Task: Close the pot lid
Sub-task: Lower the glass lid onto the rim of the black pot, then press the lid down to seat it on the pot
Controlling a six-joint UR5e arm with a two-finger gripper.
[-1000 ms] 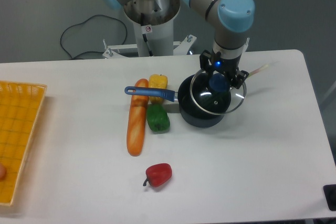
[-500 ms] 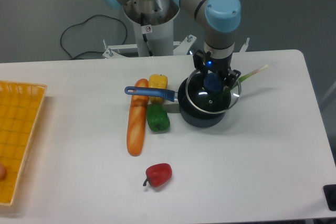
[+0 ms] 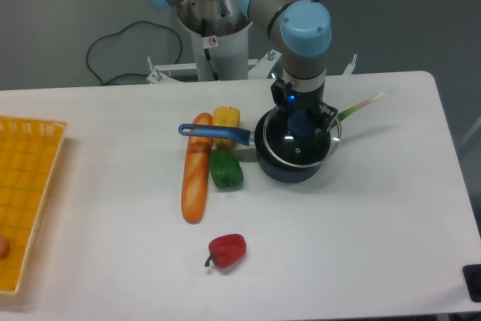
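The dark saucepan (image 3: 279, 168) stands at the table's middle, its long blue handle (image 3: 214, 134) pointing left over the vegetables. The glass pot lid (image 3: 302, 146) with a metal rim is held just above the pot, slightly offset to the right and nearly level. My gripper (image 3: 300, 120) comes down from above and is shut on the lid's blue knob (image 3: 300, 122).
An orange carrot-like loaf (image 3: 195, 178), a yellow pepper (image 3: 226, 118), a green pepper (image 3: 225, 170) lie left of the pot. A red pepper (image 3: 228, 250) lies nearer the front. A green leek (image 3: 359, 107) lies right of the pot. A yellow basket (image 3: 26, 186) stands at the left edge.
My gripper has carried the lid to the left and lower, from overhanging the pot's right side to almost centred over it.
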